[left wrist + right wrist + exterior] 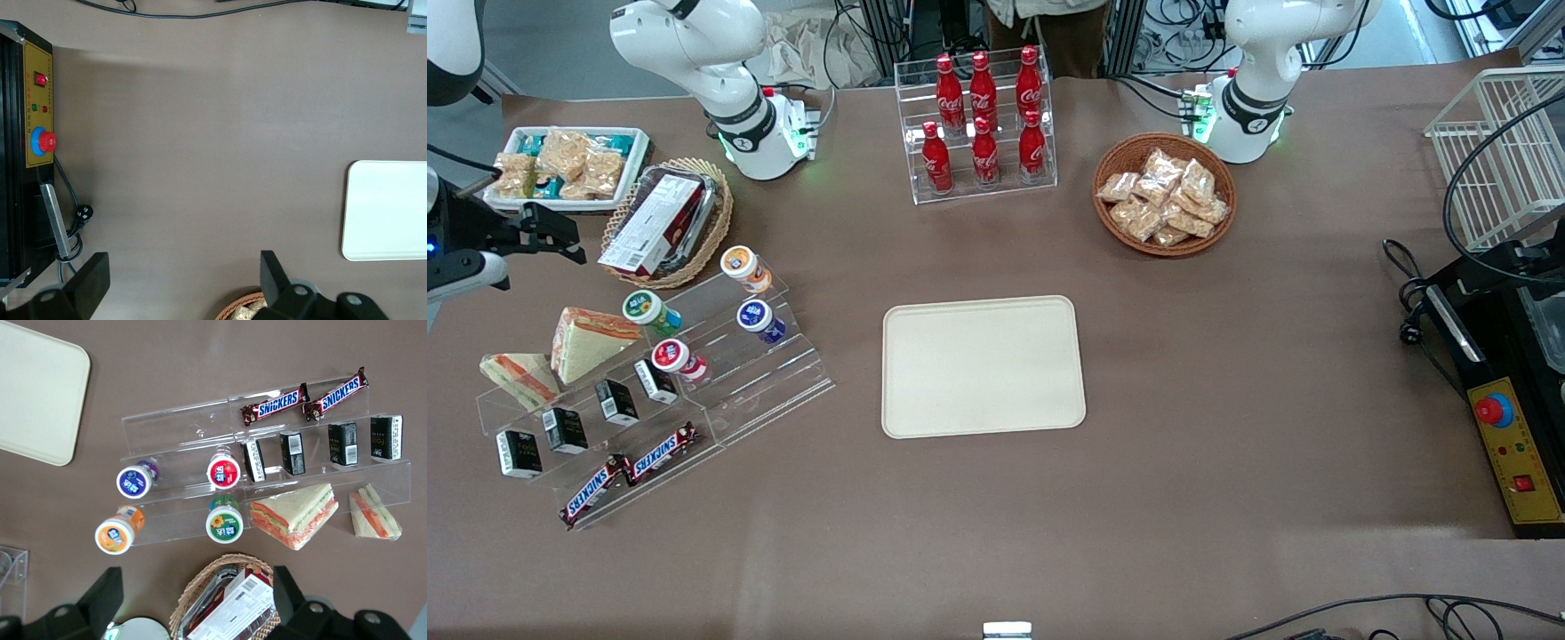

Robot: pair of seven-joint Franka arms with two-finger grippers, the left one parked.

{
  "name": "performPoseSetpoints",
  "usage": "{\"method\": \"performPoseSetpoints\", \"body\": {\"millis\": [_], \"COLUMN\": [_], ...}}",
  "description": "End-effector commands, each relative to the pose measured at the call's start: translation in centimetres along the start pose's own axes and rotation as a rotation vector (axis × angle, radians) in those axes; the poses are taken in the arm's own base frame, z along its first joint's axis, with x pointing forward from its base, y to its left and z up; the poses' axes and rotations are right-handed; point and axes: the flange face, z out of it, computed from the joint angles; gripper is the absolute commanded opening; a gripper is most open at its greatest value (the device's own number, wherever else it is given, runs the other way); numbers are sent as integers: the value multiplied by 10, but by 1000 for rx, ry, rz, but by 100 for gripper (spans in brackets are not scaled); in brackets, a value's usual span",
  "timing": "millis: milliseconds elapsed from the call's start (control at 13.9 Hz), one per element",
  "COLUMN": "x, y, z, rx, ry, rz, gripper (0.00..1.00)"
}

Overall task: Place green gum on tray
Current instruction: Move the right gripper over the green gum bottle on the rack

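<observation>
On the brown surface (1138, 498) the tray (983, 366) lay bare, in the middle. Toward the working arm's end from it stood a clear stepped rack (783, 373). The green gum (647, 309) sat on that rack's top step, a sandwich (587, 342) just beside it and the red-lidded canister (673, 356) one step nearer the camera. The claw (560, 238) hung above the surface, farther from the tray than the rack, its fingers spread apart and holding nothing.

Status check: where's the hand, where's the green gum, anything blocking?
Hand open, above the wicker basket, holding nothing. Green gum on the acrylic stand's top step, beside the sandwich. Tray bare, path clear.
</observation>
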Motion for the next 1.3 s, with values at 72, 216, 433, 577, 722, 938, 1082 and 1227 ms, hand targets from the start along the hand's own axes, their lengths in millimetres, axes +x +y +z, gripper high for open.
{"method": "performPoseSetpoints", "body": {"millis": [72, 216, 433, 577, 722, 938, 1082, 1227], "x": [-50, -60, -64, -64, -64, -66, -68, -71], "y": [-1, 1, 13, 13, 10, 10, 10, 8], "z": [42, 69, 112, 136, 162, 187, 201, 214], "rx": [19, 29, 29, 19, 12, 1, -1, -4], "ry": [65, 61, 72, 87, 100, 122, 127, 132], "rz": [-62, -66, -63, -61, -61, -57, -52, -52], "gripper": [100, 100, 100, 100, 100, 100, 100, 100]}}
